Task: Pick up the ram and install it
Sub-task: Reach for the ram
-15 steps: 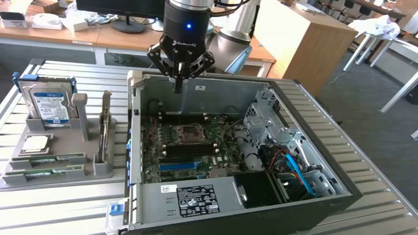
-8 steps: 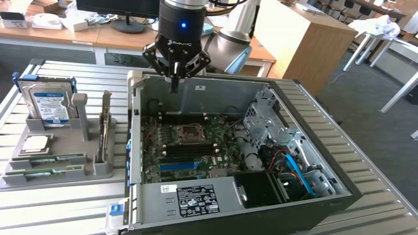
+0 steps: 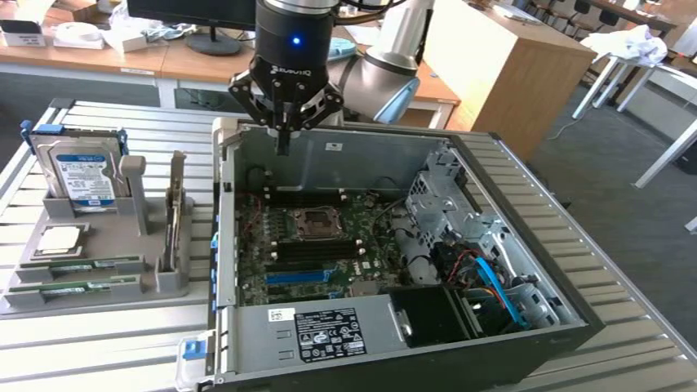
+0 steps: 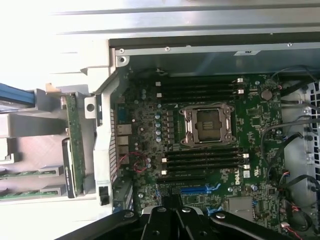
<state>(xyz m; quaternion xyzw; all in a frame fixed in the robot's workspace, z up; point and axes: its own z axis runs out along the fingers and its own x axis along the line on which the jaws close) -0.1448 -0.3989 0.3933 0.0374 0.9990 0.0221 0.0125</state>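
You have installed nothing so far: the gripper hangs over the open case, fingers together and empty. In the exterior view, the ram lies in the tray at 8 o'clock from it. The memory slots are bare.

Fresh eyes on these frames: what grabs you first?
The open computer case in mid-frame, its motherboard bare with an empty processor socket. The shut end effector hangs over the motherboard. On the exterior view's left, a grey holder carries a hard drive and ram sticks.
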